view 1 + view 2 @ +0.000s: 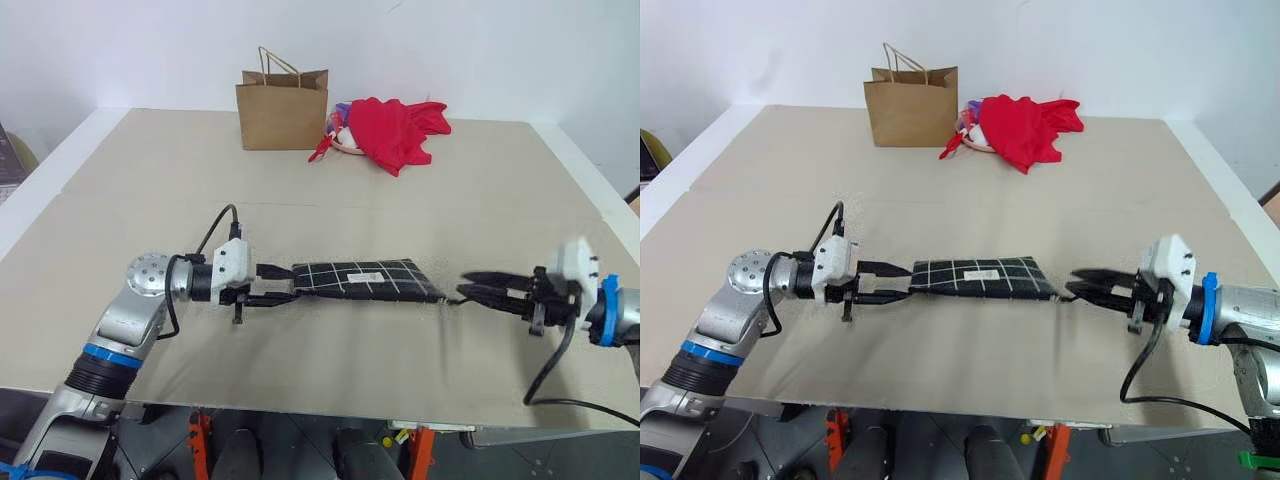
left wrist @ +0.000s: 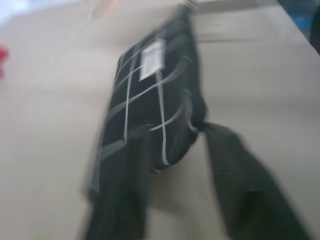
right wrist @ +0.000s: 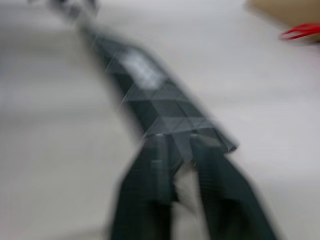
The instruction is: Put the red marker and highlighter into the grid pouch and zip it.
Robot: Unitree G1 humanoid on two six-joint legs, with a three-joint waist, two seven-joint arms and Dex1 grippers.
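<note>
The grid pouch (image 1: 368, 280), black with white lines and a small white label, is in the air over the middle of the tan table (image 1: 300, 370). My left gripper (image 1: 293, 283) is at the pouch's left end, open, its two fingers either side of that end, as the left wrist view of the pouch (image 2: 150, 100) also shows. My right gripper (image 1: 466, 285) points at the pouch's right end, open with a narrow gap, its tips just short of the fabric. The red marker and the highlighter are hidden.
A brown paper bag (image 1: 283, 112) stands at the back of the table, with a red cloth heap (image 1: 395, 128) to its right. A black cable (image 1: 548, 385) hangs from my right wrist near the table's front edge.
</note>
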